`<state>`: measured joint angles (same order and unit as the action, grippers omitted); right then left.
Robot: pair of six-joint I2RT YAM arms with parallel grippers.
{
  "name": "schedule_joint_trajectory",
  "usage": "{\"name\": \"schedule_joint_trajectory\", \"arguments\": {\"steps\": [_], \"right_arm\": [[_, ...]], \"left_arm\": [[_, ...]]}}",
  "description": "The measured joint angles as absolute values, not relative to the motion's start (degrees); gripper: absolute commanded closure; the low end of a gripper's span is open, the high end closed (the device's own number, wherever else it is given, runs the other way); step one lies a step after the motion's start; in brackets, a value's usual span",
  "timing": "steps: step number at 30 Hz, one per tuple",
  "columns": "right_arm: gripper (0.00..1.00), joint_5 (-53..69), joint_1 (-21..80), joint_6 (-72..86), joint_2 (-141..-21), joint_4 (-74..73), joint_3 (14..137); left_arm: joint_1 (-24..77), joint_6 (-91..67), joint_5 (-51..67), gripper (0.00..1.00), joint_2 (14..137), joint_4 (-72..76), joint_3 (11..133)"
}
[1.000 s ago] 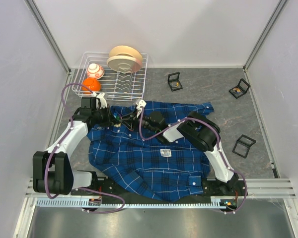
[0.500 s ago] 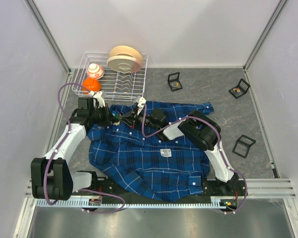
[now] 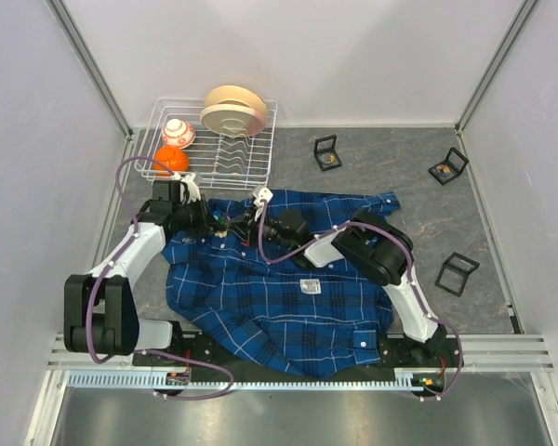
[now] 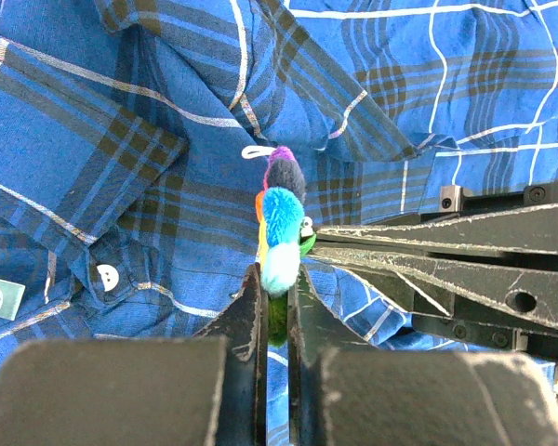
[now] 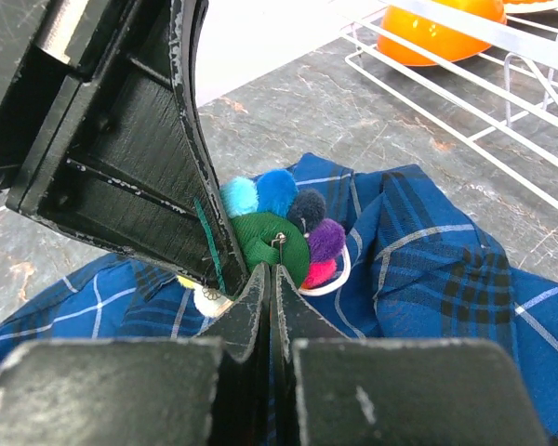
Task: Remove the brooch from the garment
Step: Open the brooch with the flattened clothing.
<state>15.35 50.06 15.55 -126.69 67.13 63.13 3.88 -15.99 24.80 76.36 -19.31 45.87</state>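
The brooch sits at ten o'clock on the garment, with your left gripper clenched on its pom-poms and your right gripper pinched shut at the clasp. Confirm the pin is caught, then ease it out without dragging cloth.

White walls enclose a grey mottled tabletop

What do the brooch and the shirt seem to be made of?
The brooch: fuzzy, matte pompoms around a green felt-like centre, probably yarn and fabric; the small shiny clasp looks like metal wire. The shirt: thin woven cloth, perhaps cotton, matte; it folds and wrinkles softly.
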Motion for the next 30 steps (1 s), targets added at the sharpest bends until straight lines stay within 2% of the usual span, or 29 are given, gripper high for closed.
{"name": "schedule_joint_trajectory", "arguments": {"steps": [11, 23, 24, 26, 27, 30], "right_arm": [[1.00, 1.76, 54.85, 6.72, -124.05, 60.49, 63.26], [1.00, -13.96, 59.92, -4.25, -123.59, 44.86, 71.92], [0.92, -14.87, 60.27, -5.34, -123.59, 44.36, 72.27], [0.85, -16.53, 60.80, -6.87, -123.59, 43.88, 72.49], [0.74, -16.73, 60.86, -7.03, -123.59, 43.66, 72.49], [0.63, -13.58, 59.94, -5.37, -123.37, 41.65, 72.49]], "left_arm": [[3.70, -16.56, 24.49, 0.98, 77.62, -20.05, 46.50], [1.96, -18.22, 24.53, 0.98, 79.48, -19.40, 47.57], [1.76, -18.44, 24.95, 0.98, 79.75, -19.57, 47.81], [1.37, -18.65, 26.02, 0.98, 80.34, -19.84, 48.23], [1.26, -18.68, 26.26, 0.98, 80.55, -20.05, 48.31], [0.97, -18.57, 26.11, 0.98, 81.10, -21.52, 48.27]]}}
